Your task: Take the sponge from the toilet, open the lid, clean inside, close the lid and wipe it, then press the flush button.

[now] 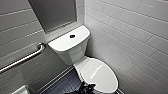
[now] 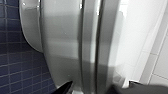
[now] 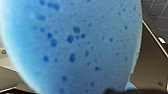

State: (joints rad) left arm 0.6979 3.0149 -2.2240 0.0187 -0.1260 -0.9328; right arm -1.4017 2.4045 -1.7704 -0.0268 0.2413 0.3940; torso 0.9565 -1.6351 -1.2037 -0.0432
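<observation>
Left wrist view puts the closed lid (image 2: 88,37), edge-on, just ahead of the left gripper (image 2: 91,88), between its spread fingers (image 2: 65,86), at the head view's bottom centre, so this arm is nearer the toilet (image 1: 72,47), while the right gripper (image 3: 117,91) clenches the sponge (image 3: 72,47).

The toilet (image 1: 100,72) is gleaming glossy white, its button (image 1: 72,36) showing dark. The sponge (image 3: 75,47) is glowing bright blue, speckled with darker blue pores. The floor (image 2: 15,70) is showing small dark blue square tiles with paler grout. The walls (image 1: 130,32) are showing pale grey-white rectangular tiles. The rail (image 1: 25,58) is shining silver.
</observation>
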